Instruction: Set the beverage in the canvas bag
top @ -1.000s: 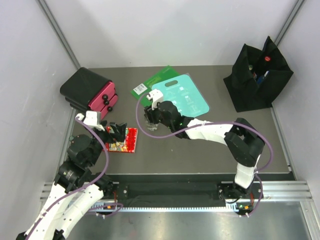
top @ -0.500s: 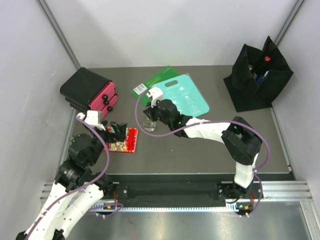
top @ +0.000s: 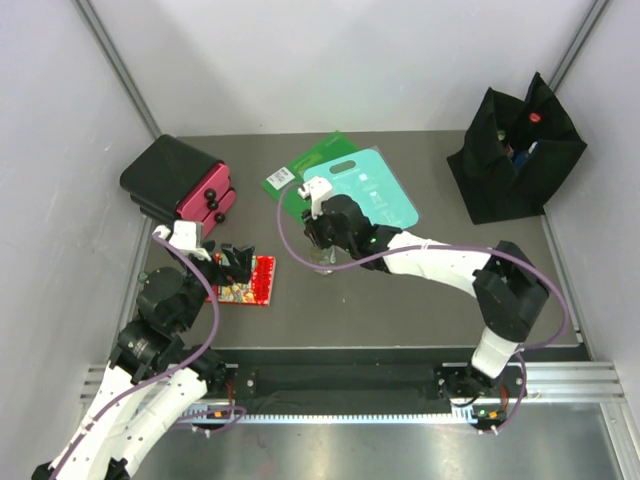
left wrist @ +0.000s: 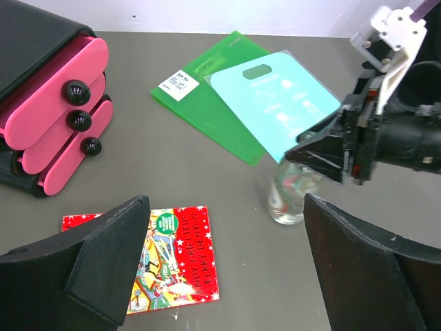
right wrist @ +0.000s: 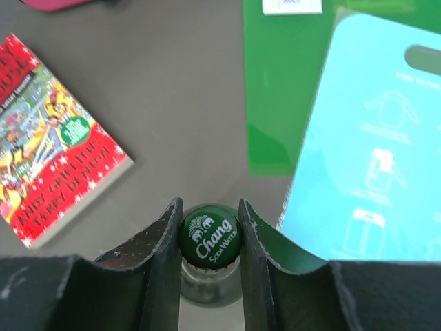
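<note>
the canvas bag (top: 515,160) stands at the far right corner of the table (top: 420,300), well apart from the beverage bottle (left wrist: 291,196), which stands near the middle, just beside the teal board (top: 375,190). the right gripper (top: 326,247) has its jaws closed snugly at the bottle's top, the green cap (right wrist: 209,234) pinched between them. the left gripper (left wrist: 224,207) hangs wide open by the red book (left wrist: 165,255), holding nothing. the grip is high and narrow, so i'd lift straight up and slowly, keep the bottle upright so it doesn't swing, and clear the bag's soft rim before lowering. against a second ago, the right jaws have gone from loose to clamped and the wrist sits a little further right. the left arm is unchanged.
</note>
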You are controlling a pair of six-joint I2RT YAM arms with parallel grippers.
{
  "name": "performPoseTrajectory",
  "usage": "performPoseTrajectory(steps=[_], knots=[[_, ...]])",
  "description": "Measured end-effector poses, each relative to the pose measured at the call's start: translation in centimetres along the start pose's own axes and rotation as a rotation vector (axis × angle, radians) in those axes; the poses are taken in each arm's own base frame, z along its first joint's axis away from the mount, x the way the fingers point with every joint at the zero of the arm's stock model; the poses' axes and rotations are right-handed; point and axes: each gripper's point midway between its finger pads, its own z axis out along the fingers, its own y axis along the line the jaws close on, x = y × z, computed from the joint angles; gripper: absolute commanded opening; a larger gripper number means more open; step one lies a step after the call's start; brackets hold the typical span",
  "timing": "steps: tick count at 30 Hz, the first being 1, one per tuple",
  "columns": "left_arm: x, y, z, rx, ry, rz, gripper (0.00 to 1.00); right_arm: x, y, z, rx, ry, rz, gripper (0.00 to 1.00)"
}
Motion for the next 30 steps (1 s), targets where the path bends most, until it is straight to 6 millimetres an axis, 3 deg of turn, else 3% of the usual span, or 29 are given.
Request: performPoseTrajectory(steps=[5,10,15,22,27,30], knots=[[0.0,0.0,0.0,0.0,0.0,0.0,0.97,0.0,-2.2,-2.5,0.038,0.057,0.0,0.0],[0.0,0.0,0.0,0.0,0.0,0.0,0.97,-2.0,-6.2,-5.2,0.115,0.068,0.019,0.0],[0.4,-0.1,0.3,0.001,0.017,0.006,0.97,-5.4,-12.6,-7.9,0.24,0.029,0.061,0.0],[1.1,-0.3,0.9,0.008,0.051,0.014,0.97,-11.6,-24.3,-13.6,0.471,-0.074,0.123,0.0],[1.5,-0.4,1.2,0.011,0.074,0.019,0.98,-16.6,-29.7,-18.8,0.598,-0.183,0.131,0.0],[1.7,-0.5,1.4,0.014,0.083,0.021,0.98,-19.1,-31.7,-21.2,0.644,-0.249,0.129,0.0]])
